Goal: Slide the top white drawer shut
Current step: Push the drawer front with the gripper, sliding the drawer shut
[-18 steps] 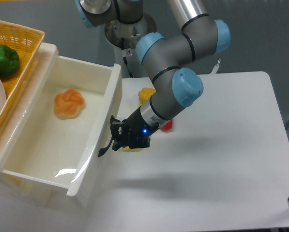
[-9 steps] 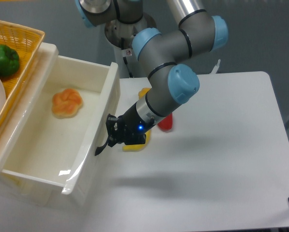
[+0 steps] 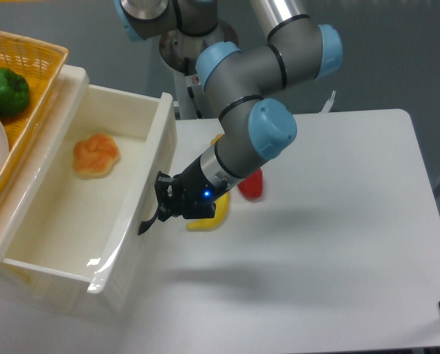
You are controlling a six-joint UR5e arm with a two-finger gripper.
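Push-in step in hand: gripper (image 3: 166, 203) sits against the flat front of the top white drawer (image 3: 149, 193), right at the black handle (image 3: 147, 220), which curls out at about 7 o'clock from the fingertips. The drawer is well pulled out from the cabinet, its open box filling the left half of the frame, with its front panel running from 12 o'clock down to 6 o'clock at centre-left. An orange bun-like item (image 3: 96, 155) lies inside near the back of the box.

Jaws: dark against the dark handle, so I can't tell how far apart they stand or whether they pinch the handle or only press beside it; probably near closed, but the view is too poor to call.

Other stuff: yellow wicker basket (image 3: 35, 88) at 10 o'clock on top of the cabinet, holding a green pepper (image 3: 4, 91). Behind the wrist on the table (image 3: 337, 243) are a yellow object (image 3: 207, 218), touching or just beside the gripper body, and a red object (image 3: 251, 185) at its 3 o'clock.

Task looks early to mid: most of the drawer's travel is left. Next move calls for a straight push toward 9 o'clock along the slide axis, keeping contact square on the front so the drawer doesn't skew or jam. Keep the fingers from slipping off the glossy face.
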